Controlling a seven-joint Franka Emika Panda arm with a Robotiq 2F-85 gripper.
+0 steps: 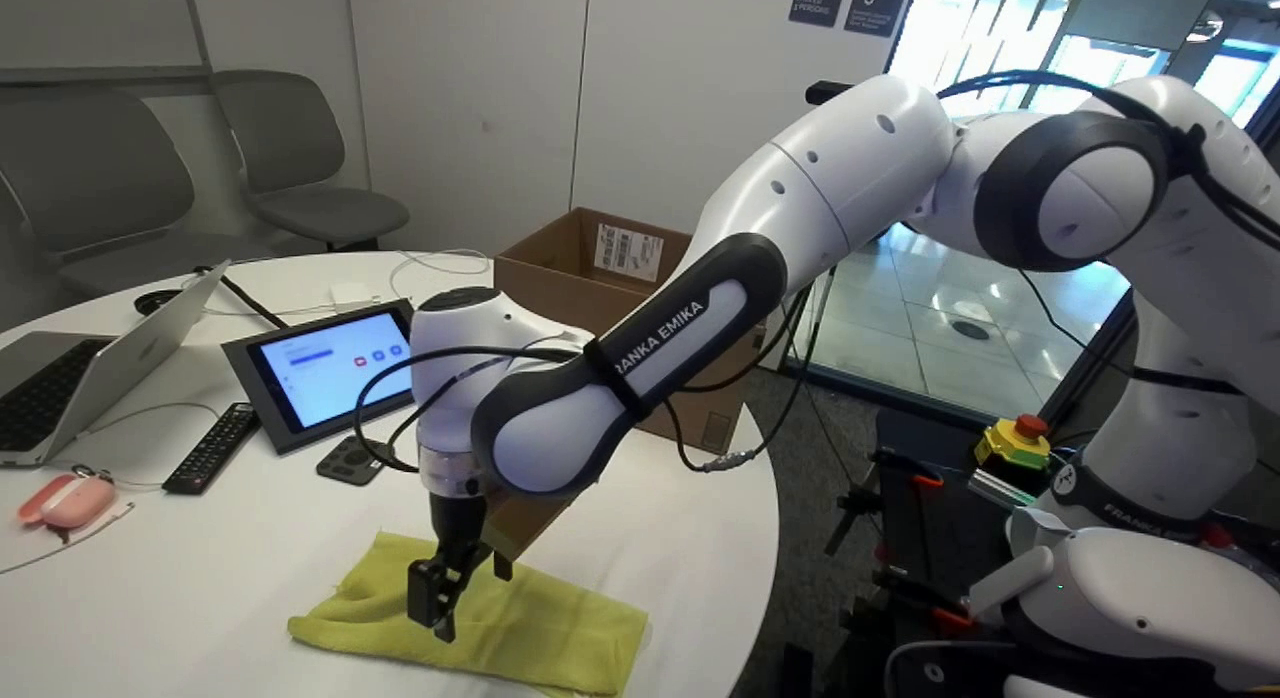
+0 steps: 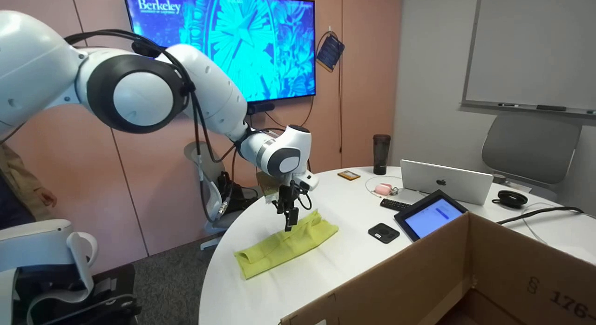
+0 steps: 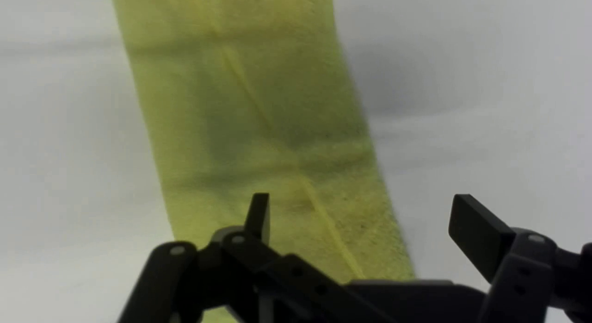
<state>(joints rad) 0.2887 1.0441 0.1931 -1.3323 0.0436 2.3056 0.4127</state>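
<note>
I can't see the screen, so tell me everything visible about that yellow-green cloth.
The yellow-green cloth looks like soft fabric folded into a long strip, with crosswise creases and a paler, slanting line. It lies on the white table, rumpled at one end. The open gripper is over it, not gripping it; contact is unclear.

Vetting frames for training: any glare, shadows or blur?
Wrist view: cloth slightly out of focus, dim shadows across it and the white table; black fingers show little detail. In an exterior view: windows washed out, tiled floor reflecting light.
</note>
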